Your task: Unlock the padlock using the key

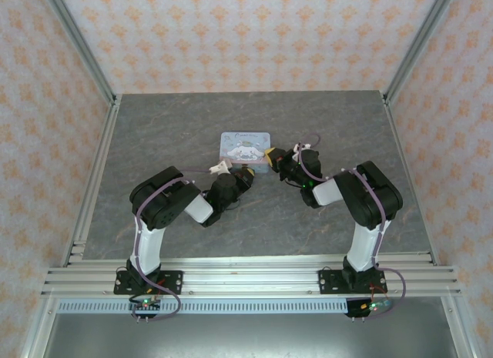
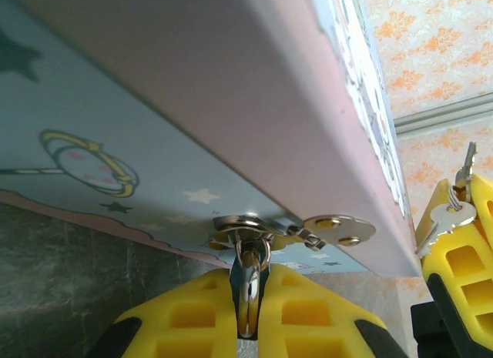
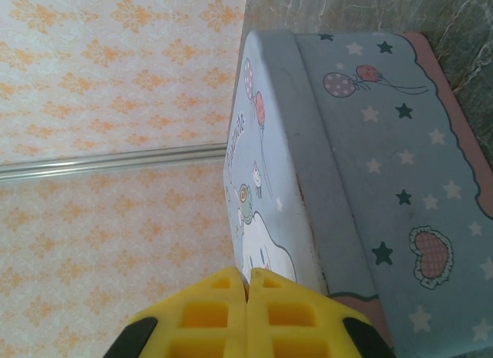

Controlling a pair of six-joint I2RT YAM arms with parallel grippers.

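I see a grey marbled tabletop (image 1: 154, 142) inside orange-patterned walls (image 1: 231, 35). The padlock (image 2: 248, 272), a shiny loop at the tin (image 2: 231, 104) hasp (image 2: 331, 229), sits bottom centre, pinched by my left end effector (image 2: 249, 304). The right end effector (image 3: 247, 285) pinches the key (image 2: 445, 215).

padlock (image 2: 248, 287) hangs by silver shackle from hasp (image 2: 308, 229); silver key (image 2: 447, 216) apart, right.

Tin (image 3: 385, 181): painted sheet metal, smooth, satin sheen.
Hasp (image 2: 339, 229): bright polished metal, mirror-glossy.
Padlock shackle (image 2: 248, 285): polished silvery metal.
Key (image 2: 447, 215): silvery metal, shiny.
Left gripper fingers (image 2: 192, 319): yellow moulded plastic, matt.
Table (image 1: 154, 142): grey stone-look surface, matt.
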